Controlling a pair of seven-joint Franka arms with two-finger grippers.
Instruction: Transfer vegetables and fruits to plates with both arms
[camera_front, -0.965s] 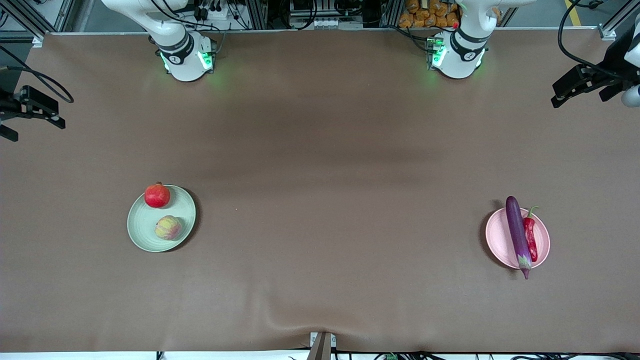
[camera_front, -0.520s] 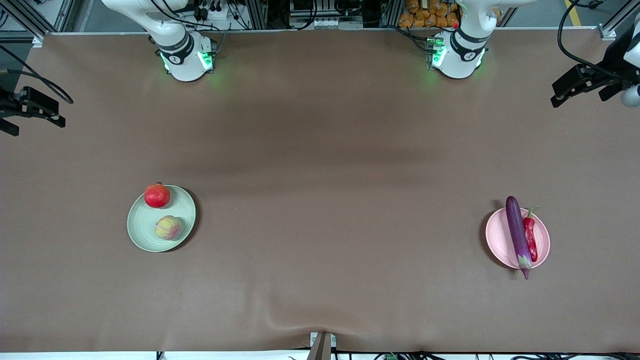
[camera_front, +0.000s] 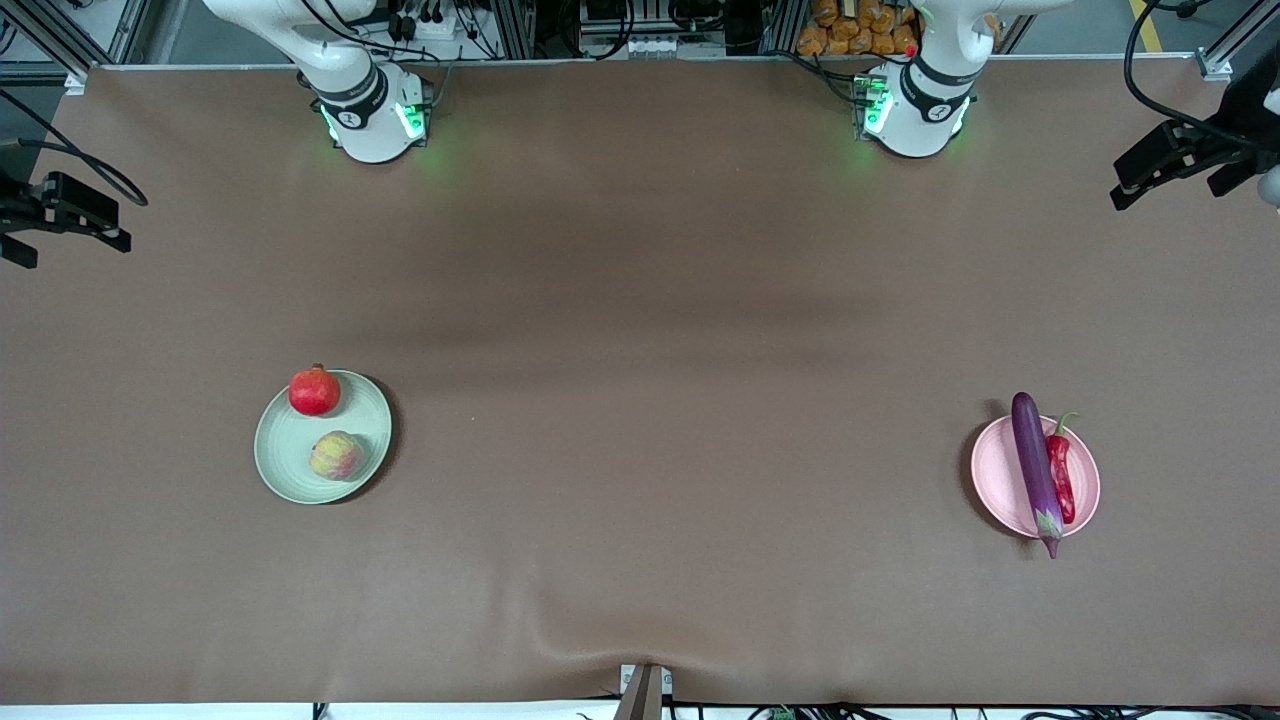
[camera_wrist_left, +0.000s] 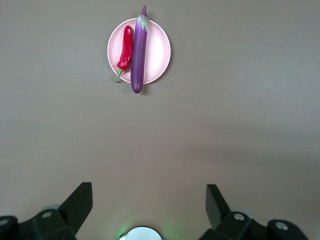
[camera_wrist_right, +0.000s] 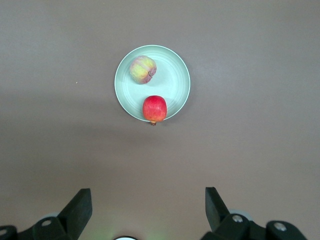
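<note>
- Produce sits on both plates: the long slim glossy purple eggplant (camera_front: 1034, 468) and the shorter red chili pepper with a green stem (camera_front: 1060, 472) lie side by side, touching, on the round pale pink plate (camera_front: 990, 468) toward the left arm's end of the table. The small round red pomegranate-like fruit (camera_front: 315, 390) and the yellowish-pink blushed peach (camera_front: 337, 455) rest apart on the round pale green plate (camera_front: 285, 470) toward the right arm's end.
- Handling, as a judgement: the eggplant's skin looks slick and its ends overhang the rim, so a hold at mid-length would balance it best. The chili is light; take it across the body, not the stem. Both round fruits could roll, so pinch across the widest part.
- Left gripper (camera_wrist_left: 149, 202) hangs high over bare table, fingers spread wide, holding nothing; right gripper (camera_wrist_right: 148, 202) likewise.
- Room: brown table covering (camera_front: 640, 300) lies open around both plates, which are well apart, well inside the edges.
</note>
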